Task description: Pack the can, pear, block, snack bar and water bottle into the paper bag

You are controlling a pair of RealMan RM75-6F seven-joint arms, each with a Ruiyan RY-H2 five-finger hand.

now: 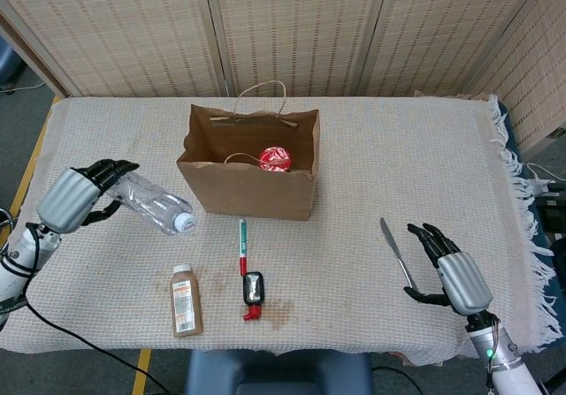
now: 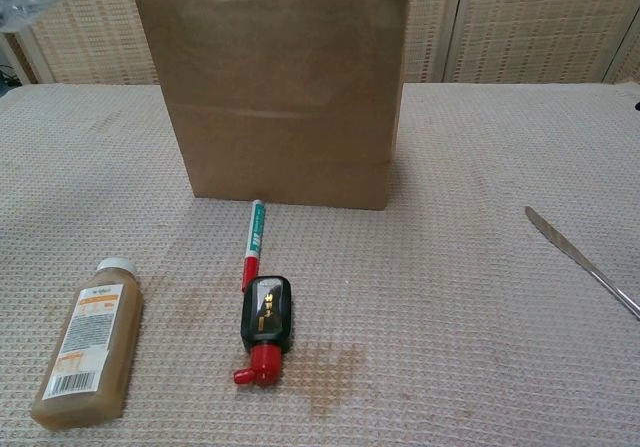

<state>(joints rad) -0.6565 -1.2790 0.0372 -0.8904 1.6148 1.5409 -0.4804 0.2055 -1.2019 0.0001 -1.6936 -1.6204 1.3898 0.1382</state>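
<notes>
The left hand (image 1: 75,197) grips the water bottle (image 1: 150,204) aloft, paper bag (image 1: 252,187) off its fingertips' side. The right hand (image 1: 451,267) rests spread, empty, beside the knife (image 1: 396,252).

My head view looks steeply down over the whole table (image 1: 106,139). My chest view faces forward, low and close. Both share the paper bag (image 1: 250,183) (image 2: 285,97).

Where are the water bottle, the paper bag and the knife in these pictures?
water bottle (image 1: 150,203): head view, middle of its clear body.
paper bag (image 2: 280,97): chest view, middle of its front wall.
knife (image 1: 395,253): head view, along the blade.
</notes>
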